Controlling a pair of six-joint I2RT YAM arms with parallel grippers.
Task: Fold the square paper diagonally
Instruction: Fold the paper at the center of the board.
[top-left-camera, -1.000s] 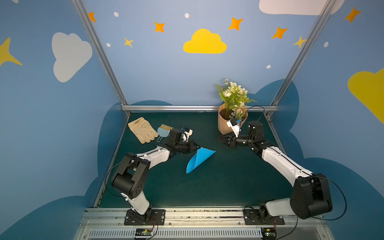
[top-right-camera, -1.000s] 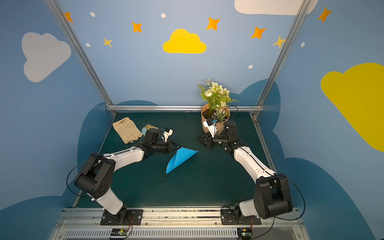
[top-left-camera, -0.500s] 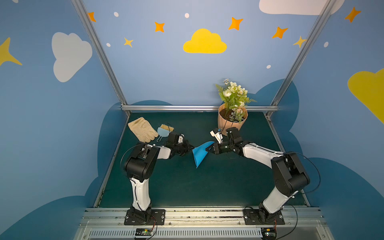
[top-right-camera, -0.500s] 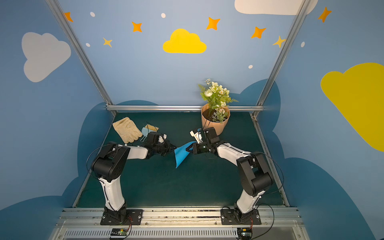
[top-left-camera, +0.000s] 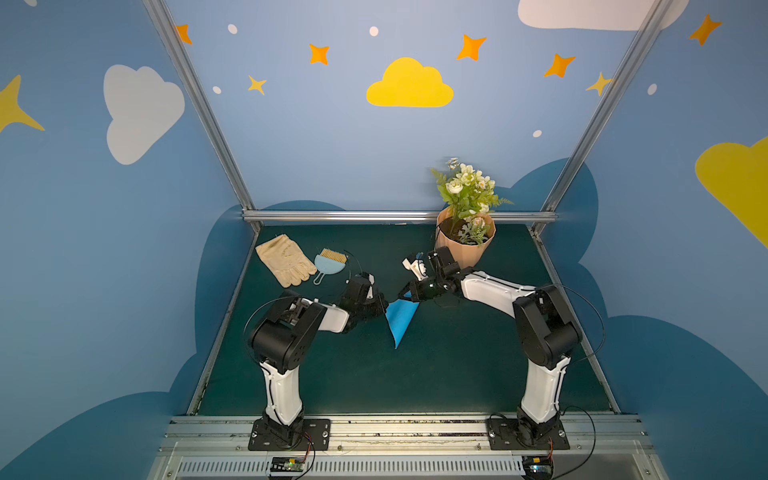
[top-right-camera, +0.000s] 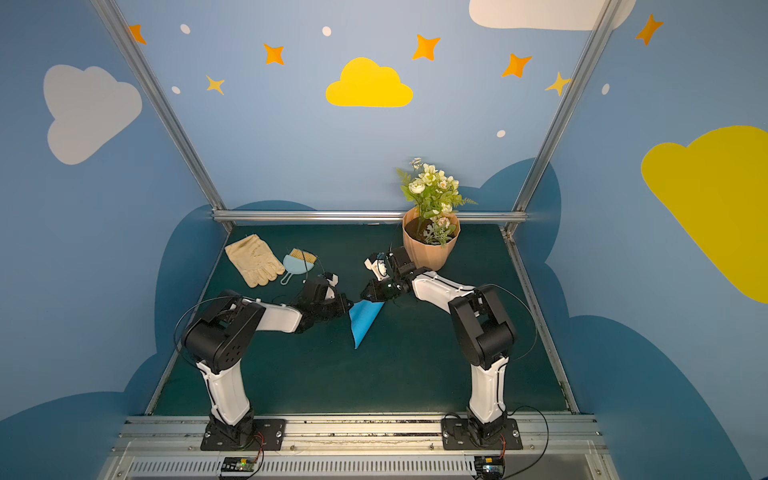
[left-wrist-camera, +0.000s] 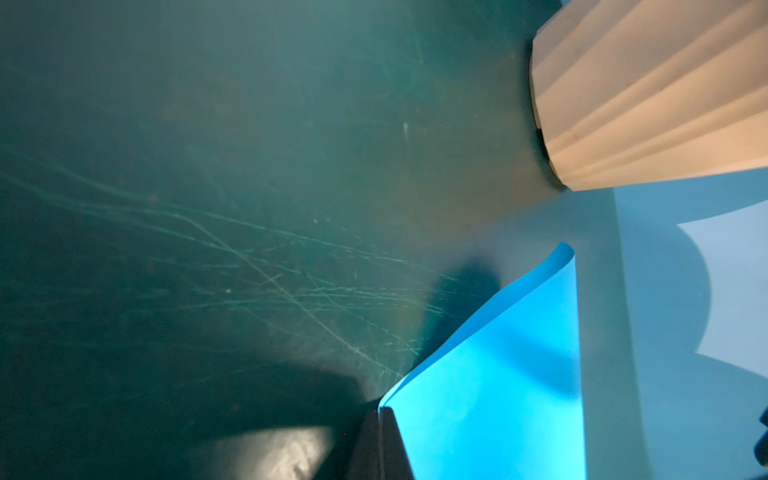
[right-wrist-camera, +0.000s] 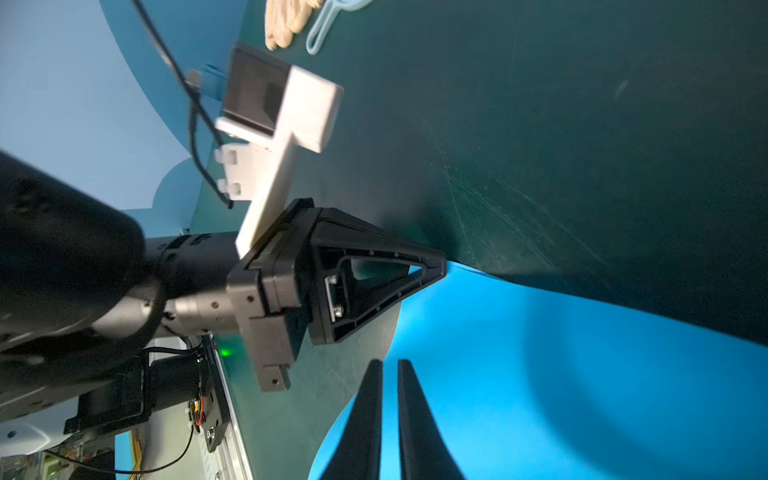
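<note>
The square paper (top-left-camera: 401, 322) (top-right-camera: 365, 322) is bright blue and doubled into a long triangle on the green table, its sharp point toward the front. My left gripper (top-left-camera: 385, 308) (left-wrist-camera: 380, 412) is shut on the paper's left corner, and the two layers (left-wrist-camera: 498, 374) gape apart beyond it. My right gripper (top-left-camera: 402, 296) (right-wrist-camera: 388, 363) hovers at the paper's far edge, opposite the left gripper (right-wrist-camera: 441, 266). Its fingers (right-wrist-camera: 409, 399) stand almost together with a thin slit. Blue paper (right-wrist-camera: 540, 374) shows through the slit and behind them. Whether they pinch it is unclear.
A ribbed tan flowerpot (top-left-camera: 467, 249) (left-wrist-camera: 644, 104) with white flowers stands at the back right, just behind the right wrist. A cream glove (top-left-camera: 284, 259) and a small light-blue dustpan (top-left-camera: 330, 262) lie at the back left. Metal rails edge the table.
The right arm swung in from beside the flowerpot to the paper's far edge and its jaws narrowed. The paper turned so its point faces the front. The left gripper kept its hold.
</note>
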